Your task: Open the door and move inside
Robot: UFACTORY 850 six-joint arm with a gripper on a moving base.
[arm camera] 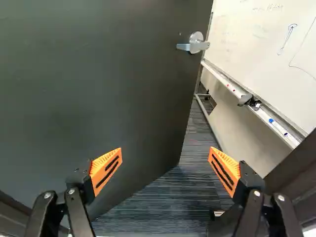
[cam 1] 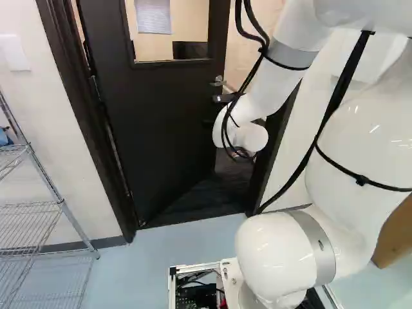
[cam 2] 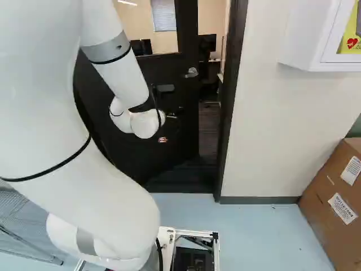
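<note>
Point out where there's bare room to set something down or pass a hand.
Bare floor lies between the white wall and the base, beside the cardboard. A hand could probably pass between the door and frame on the handle side. Crowded where the arm and gripper reach in.

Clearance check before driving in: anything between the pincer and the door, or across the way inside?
Nothing visible between the open pincer and the black door. The door itself, ajar, stands across part of the doorway.
</note>
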